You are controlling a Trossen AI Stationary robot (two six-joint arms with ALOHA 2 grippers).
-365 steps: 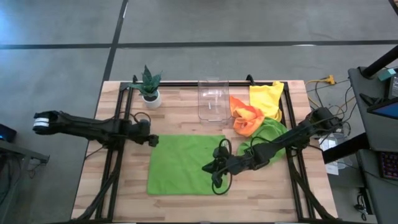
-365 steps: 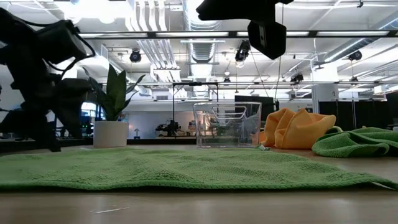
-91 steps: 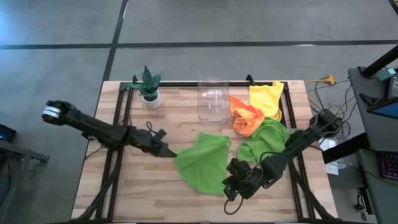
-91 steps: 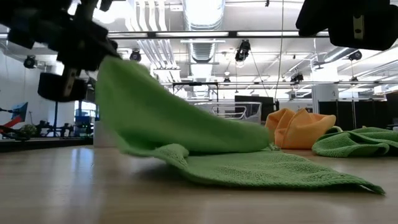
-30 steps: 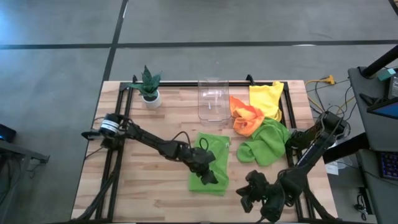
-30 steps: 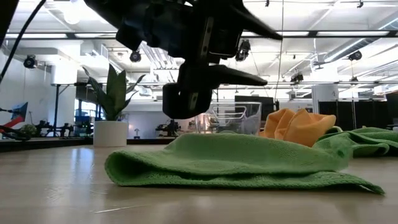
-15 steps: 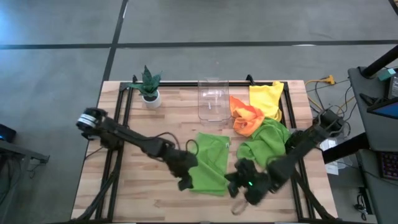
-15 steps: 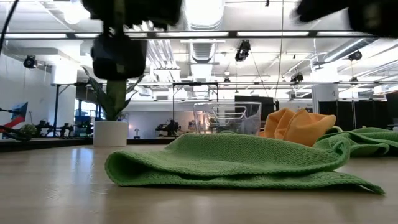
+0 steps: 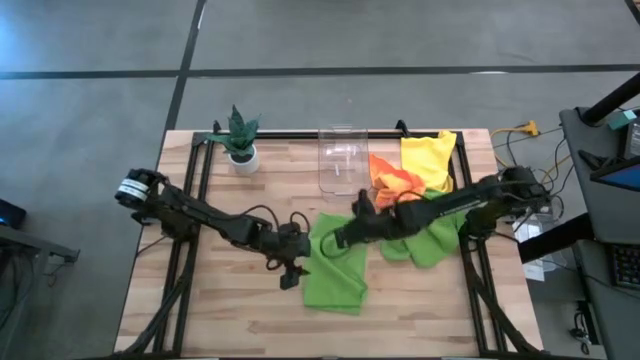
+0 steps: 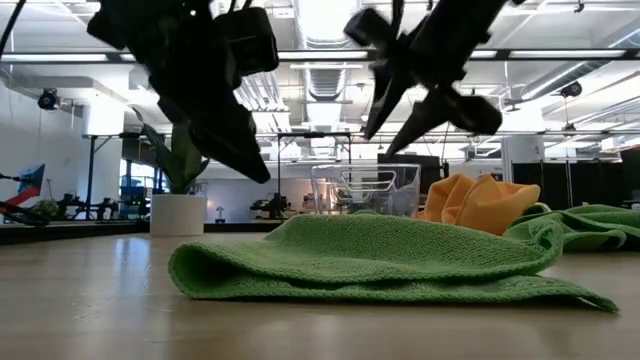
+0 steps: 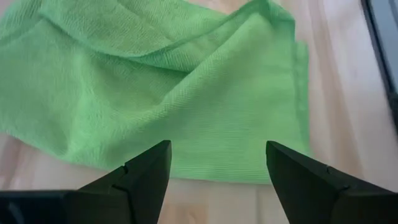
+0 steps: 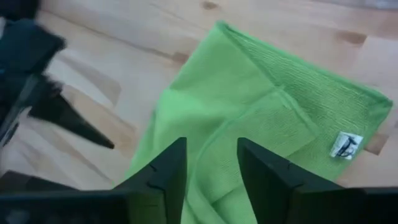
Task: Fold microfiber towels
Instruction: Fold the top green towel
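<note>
A green towel (image 9: 335,265) lay folded over on the wooden tabletop (image 9: 220,310), in front of the clear bin (image 9: 340,158) and clear of both tools. The left tool (image 9: 291,272) hung just beside the towel's left edge, its fingers (image 11: 140,171) spread wide and holding nothing, with only cloth and bare wood between them. The right tool (image 9: 345,237) hovered over the towel's far end, nearest the bin, its fingers (image 12: 168,168) parted by a narrow gap and empty; a small white label (image 12: 346,145) showed at a corner of the towel under it. To the right of the bin sat the other towels in a loose heap: an orange one (image 9: 390,180), a yellow one (image 9: 428,155) at the tabletop's far right corner, and a second green one (image 9: 430,240) crumpled just beside the folded towel. A potted plant (image 9: 240,138) stood left of the bin.
</note>
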